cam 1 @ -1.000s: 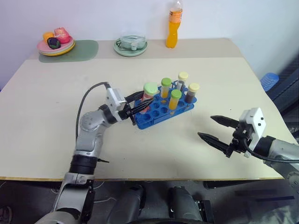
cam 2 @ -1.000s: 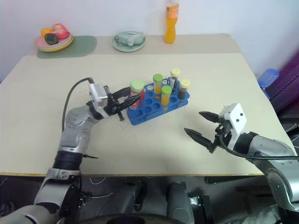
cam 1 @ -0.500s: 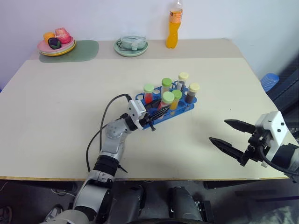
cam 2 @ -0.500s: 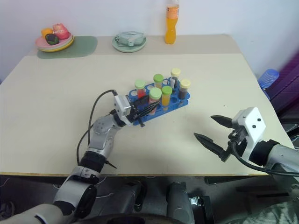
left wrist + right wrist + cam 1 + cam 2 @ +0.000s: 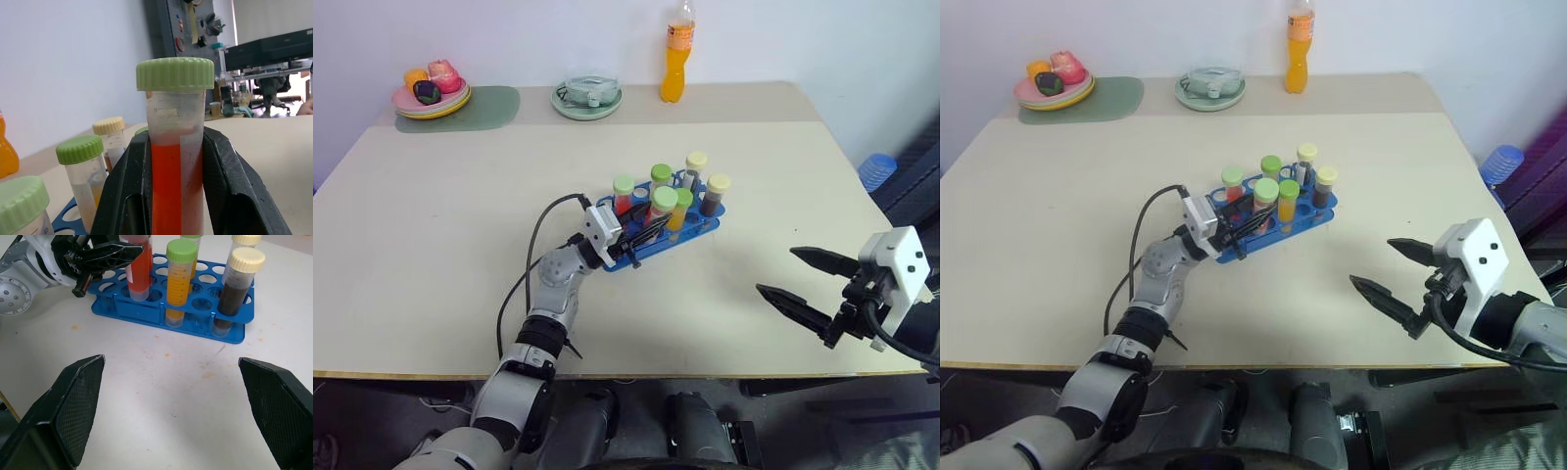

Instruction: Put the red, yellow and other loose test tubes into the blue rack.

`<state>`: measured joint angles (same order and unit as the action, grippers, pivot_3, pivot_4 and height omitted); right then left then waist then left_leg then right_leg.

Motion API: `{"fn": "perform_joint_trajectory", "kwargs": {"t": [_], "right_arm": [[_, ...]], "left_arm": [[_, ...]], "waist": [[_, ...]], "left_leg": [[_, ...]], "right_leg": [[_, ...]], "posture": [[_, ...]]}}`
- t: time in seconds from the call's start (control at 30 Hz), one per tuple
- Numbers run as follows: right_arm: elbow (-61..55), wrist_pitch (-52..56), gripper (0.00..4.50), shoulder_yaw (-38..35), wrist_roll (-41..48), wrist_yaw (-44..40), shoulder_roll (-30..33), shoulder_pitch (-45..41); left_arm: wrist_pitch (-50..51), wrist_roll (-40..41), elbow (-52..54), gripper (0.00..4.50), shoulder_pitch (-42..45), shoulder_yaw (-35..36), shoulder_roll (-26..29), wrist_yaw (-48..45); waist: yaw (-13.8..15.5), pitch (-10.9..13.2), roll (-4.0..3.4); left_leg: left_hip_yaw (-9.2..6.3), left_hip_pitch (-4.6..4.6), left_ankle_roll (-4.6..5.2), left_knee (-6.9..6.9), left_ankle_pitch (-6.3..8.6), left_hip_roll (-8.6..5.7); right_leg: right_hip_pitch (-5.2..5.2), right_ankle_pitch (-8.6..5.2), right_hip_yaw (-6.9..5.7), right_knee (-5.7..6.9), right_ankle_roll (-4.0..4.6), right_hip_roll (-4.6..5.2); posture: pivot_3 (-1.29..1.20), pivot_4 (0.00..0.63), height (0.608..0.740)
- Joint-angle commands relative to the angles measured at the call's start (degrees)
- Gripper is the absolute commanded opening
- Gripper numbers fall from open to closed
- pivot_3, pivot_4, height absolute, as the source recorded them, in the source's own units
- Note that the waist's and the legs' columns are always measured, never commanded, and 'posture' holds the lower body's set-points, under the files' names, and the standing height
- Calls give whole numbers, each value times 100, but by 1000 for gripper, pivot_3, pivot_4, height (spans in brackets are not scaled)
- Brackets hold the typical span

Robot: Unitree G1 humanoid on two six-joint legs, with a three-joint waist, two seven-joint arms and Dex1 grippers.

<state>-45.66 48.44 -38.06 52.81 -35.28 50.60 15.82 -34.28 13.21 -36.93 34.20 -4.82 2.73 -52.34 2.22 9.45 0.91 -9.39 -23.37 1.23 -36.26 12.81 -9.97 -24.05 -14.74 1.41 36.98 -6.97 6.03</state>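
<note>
**Red tube pinched at L gripper, going into rack**

L gripper (image 5: 646, 227) is clamped on the red tube (image 5: 174, 161), green cap up. Fingers (image 5: 222, 181) sit either side of the tube's mid-body, below the cap, w/ the tube upright between them. In the right wrist view its lower end sits at a hole near the front edge of the blue rack (image 5: 146, 316), whether fully seated I can't tell.

R gripper (image 5: 808, 286) hangs spread wide, holding nothing, well apart from the rack, off to its far side from the L.

Handling, my guess: thin clear plastic, light, liquid-filled, smooth wall so prob. slippery; too hard a squeeze could crack it. Mid-body grip looks right. Rack seems light too, could slide if nudged. Neighbouring tubes just beside the L fingers, so little room.
</note>
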Motion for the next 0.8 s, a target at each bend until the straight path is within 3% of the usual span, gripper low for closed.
{"fn": "perform_joint_trajectory", "kwargs": {"t": [0.03, 0.43, 0.8], "right_arm": [[-76, -71, 4500, -92, 21, 18, 76, -71], [-24, -96, 4500, 9, -48, 21, 63, -158], [-136, -423, 4500, -205, -67, -236, -247, 360]], "left_arm": [[97, -29, -66, 774, -178, 52, 133, 30], [225, -5, -8, 774, -403, 26, 227, -3], [70, 104, -481, 774, -256, 117, 264, -183]], "waist": [[-2, -2, -2], [-1, -7, -3], [2, -42, -3]], "left_leg": [[0, 0, 0, 0, 0, 0], [0, 3, 1, 1, 1, 2], [0, 9, 3, 1, 2, 2]], "right_leg": [[0, 0, 0, 0, 0, -1], [3, 0, 0, 0, 0, -2], [12, -1, 0, -2, -1, -2]], "posture": [[0, 150, 740], [0, 150, 740], [0, 150, 740]]}}
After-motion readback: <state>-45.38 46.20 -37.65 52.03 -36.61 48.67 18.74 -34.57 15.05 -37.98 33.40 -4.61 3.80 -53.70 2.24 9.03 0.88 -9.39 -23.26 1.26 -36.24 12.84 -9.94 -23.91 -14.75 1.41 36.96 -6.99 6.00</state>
